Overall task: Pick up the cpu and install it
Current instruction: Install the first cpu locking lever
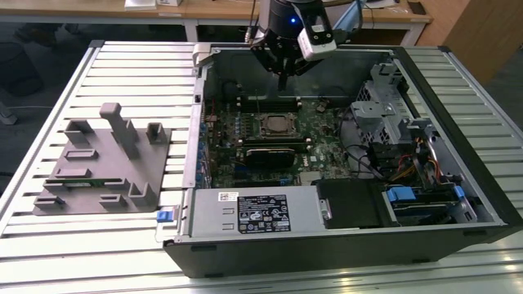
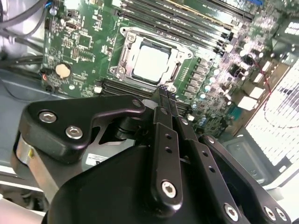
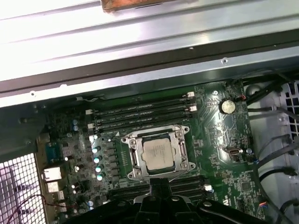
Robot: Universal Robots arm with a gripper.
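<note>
In the exterior view, the gripper hangs above the open computer case, over the motherboard; the cpu sits in its socket frame. A grey tray lies at that view's left. In the second wrist view, the fingers are pressed together, empty (nothing between them), just beside the seated cpu. In the first wrist view, the cpu lies inside the socket frame, the gripper near it.

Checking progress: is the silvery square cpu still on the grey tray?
No, the silvery square cpu sits inside the metal socket frame on the green motherboard.
</note>
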